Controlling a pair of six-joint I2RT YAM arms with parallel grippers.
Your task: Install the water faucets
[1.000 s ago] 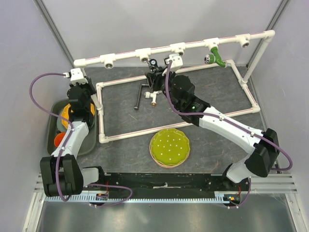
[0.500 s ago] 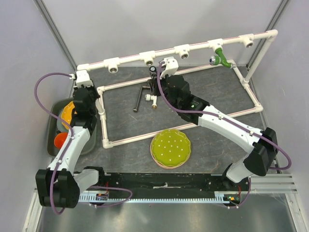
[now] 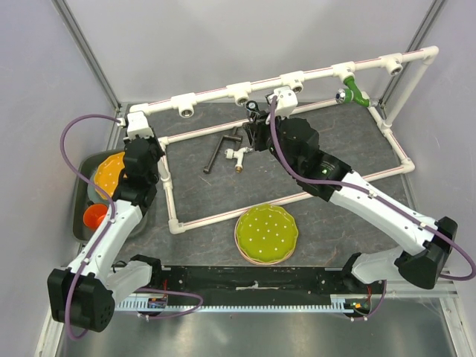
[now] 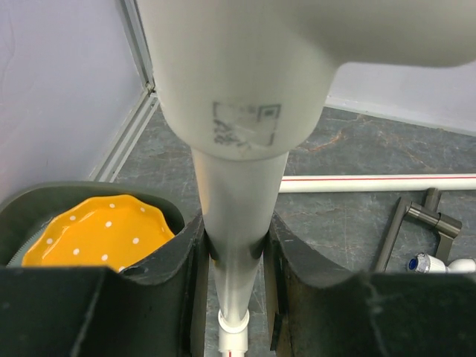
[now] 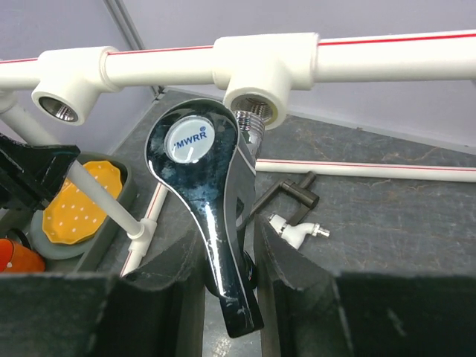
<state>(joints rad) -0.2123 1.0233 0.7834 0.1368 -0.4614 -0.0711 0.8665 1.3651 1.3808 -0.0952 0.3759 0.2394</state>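
My right gripper (image 5: 230, 275) is shut on the shiny silver faucet (image 5: 201, 171) by its lever handle. The faucet's threaded end sits at the mouth of a white tee socket (image 5: 253, 74) on the pipe frame's top rail. From above, the right gripper (image 3: 256, 132) is under the second tee from the left (image 3: 242, 93). The white faucet with a brass end (image 5: 294, 229) lies on the mat (image 3: 238, 156). My left gripper (image 4: 236, 253) is shut on the frame's left post (image 4: 238, 201), also seen from above (image 3: 152, 160).
A green faucet (image 3: 353, 93) sits in a tee at the right. The black L-shaped bar (image 3: 219, 149) lies beside the white faucet. A yellow-green plate (image 3: 266, 232) lies near the front. A dark tray (image 3: 82, 197) at the left holds an orange plate (image 3: 110, 169) and cup (image 3: 95, 216).
The pipe frame has shifted and swung to the right with both arms. The left arm has drawn back a little. The silver faucet stays in the right gripper, close under a tee.
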